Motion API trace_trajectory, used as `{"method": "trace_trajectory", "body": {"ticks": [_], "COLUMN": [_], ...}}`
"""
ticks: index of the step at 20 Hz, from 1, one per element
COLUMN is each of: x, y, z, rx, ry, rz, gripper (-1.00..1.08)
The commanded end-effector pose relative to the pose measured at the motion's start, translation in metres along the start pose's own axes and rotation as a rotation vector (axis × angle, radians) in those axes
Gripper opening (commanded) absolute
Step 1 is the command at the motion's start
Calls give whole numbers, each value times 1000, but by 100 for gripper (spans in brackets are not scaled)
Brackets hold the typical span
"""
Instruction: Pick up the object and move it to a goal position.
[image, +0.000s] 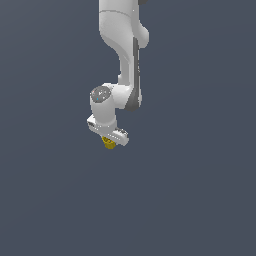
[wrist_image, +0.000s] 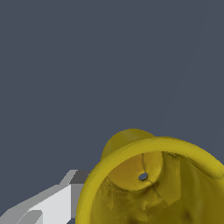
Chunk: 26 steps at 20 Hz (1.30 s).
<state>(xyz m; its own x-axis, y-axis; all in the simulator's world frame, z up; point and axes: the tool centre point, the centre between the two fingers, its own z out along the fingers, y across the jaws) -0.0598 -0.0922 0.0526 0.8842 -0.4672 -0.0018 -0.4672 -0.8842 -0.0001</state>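
The mustard-yellow cup shows just below the white gripper in the exterior view, mostly hidden by the hand. In the wrist view the cup fills the near part of the picture, its rimmed mouth toward the camera and its tapered base pointing away. One white and grey finger lies against the cup's rim side. The other finger is out of the picture. The gripper looks shut on the cup, which hangs off the ground.
The white arm comes down from the top of the exterior view. A plain dark grey-blue ground lies all around.
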Motion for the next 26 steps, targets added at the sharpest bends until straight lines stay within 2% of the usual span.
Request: {"method": "trace_trajectory", "body": {"ticks": [1,10,26], "x": [2,17,60], "y": [-3,-20,-70], "z": [-8,-61,-211], "rx": [1,0,-2], "ry": [2,2,3], "rz": [0,1,1], "gripper": [-100,-100,-100]}}
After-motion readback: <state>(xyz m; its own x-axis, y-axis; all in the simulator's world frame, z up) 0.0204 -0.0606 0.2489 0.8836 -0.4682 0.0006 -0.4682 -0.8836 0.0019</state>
